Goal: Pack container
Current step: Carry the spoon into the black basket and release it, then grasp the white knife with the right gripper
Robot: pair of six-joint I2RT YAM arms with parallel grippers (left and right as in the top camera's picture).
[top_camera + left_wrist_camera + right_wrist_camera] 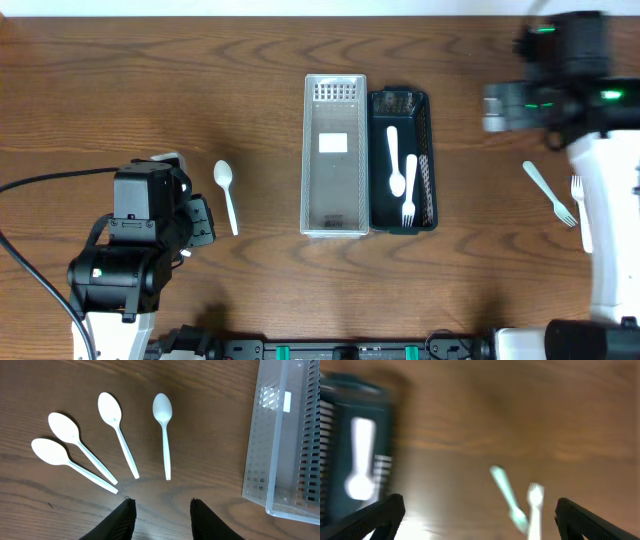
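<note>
Overhead, two trays stand side by side mid-table. The clear tray (pixel 334 200) holds no cutlery. Touching its right side, the dark tray (pixel 430 160) holds one spoon (pixel 394 165) and one fork (pixel 410 195). Two loose forks (pixel 548 190) lie well to the right, beside the right arm. One loose spoon shows left of the clear tray, next to the left arm.

The left wrist view shows four loose spoons (pixel 120 435) fanned on the table (pixel 210 390), bowls far and handles near. The left gripper (pixel 162 510) hovers just short of the handle ends, its fingers partly spread with nothing between them. The clear tray's wall is at the right edge of that view.

The right wrist view is badly smeared. Even so, the right gripper (pixel 480 510) has its fingers spread wide and empty. The dark tray is off to its left and what look like the two forks lie ahead of it.

Packing looks early: two pieces are in and six are loose. By my reading this is a fetch step, with both grippers free and each near its own pile. For the left, the next move would be to drop over one handle, probably the rightmost spoon (pixel 165 445), which lies apart from its neighbours. It would pinch the thin handle flat on the wood, then carry the spoon right to the trays. For the right, it would be to settle over one fork without nudging the other. The forks lie close together.
</note>
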